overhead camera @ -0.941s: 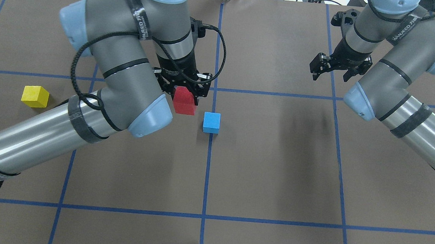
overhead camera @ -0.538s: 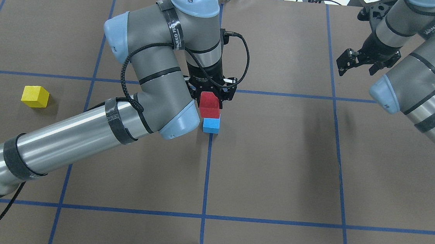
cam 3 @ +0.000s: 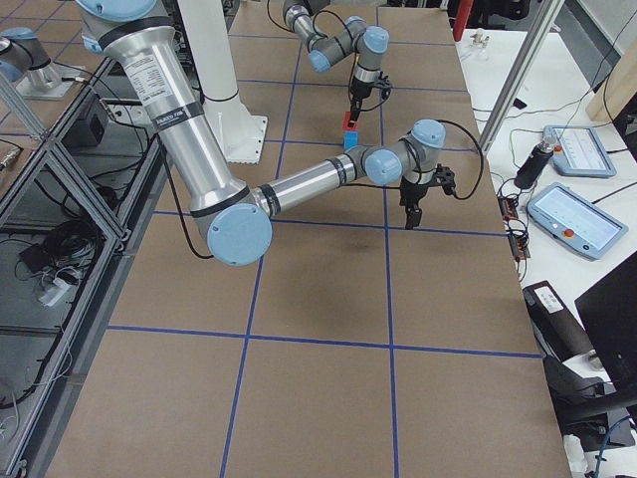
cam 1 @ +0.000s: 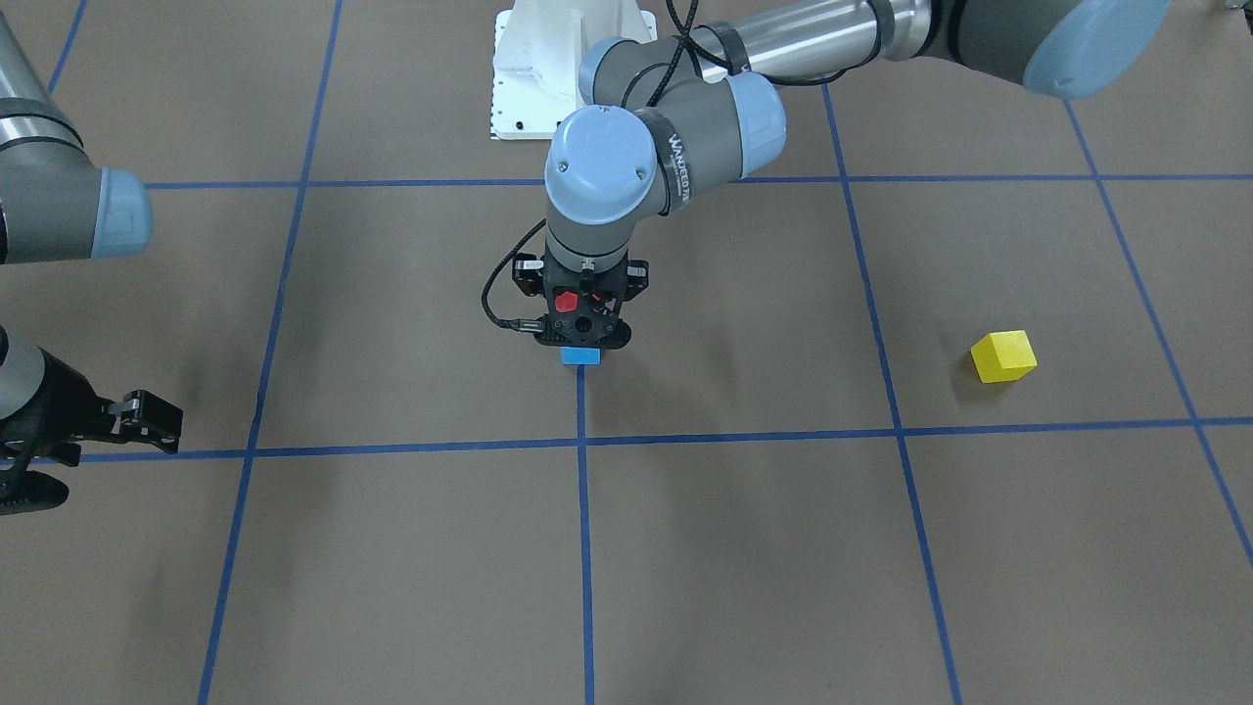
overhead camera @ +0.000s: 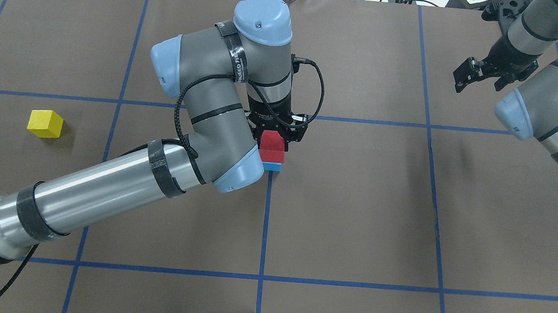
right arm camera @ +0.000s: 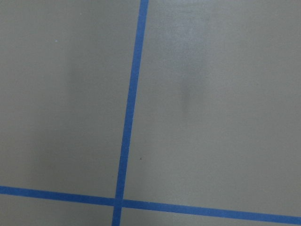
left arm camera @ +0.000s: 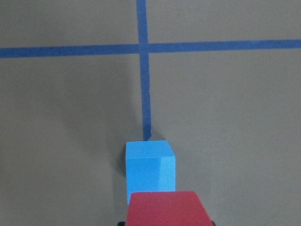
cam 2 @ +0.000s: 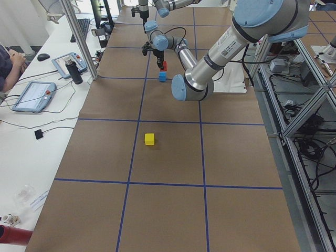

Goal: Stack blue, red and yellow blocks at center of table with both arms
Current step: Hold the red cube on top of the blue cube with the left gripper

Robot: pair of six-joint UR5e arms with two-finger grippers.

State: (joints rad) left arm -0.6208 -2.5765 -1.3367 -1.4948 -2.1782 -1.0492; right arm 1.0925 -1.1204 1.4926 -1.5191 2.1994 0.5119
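The left pincer (overhead camera: pixel 274 135) grips the matte red cube block (overhead camera: pixel 272 150) over the matte blue cube block (overhead camera: pixel 273 166) at the centre of the brown paper-covered desk (overhead camera: pixel 354 207) (it looks slightly off-centre). Released so, it could topple. The right pincer (overhead camera: pixel 482 77) hangs spread and empty; the yellow cube block (overhead camera: pixel 45 123) sits well apart.

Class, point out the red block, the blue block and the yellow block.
red block (overhead camera: pixel 273 140), overhead exterior view, top face.
blue block (left arm camera: pixel 150 170), left wrist-mounted view, camera-facing side.
yellow block (cam 1: pixel 1006 348), exterior front-facing view, top face.
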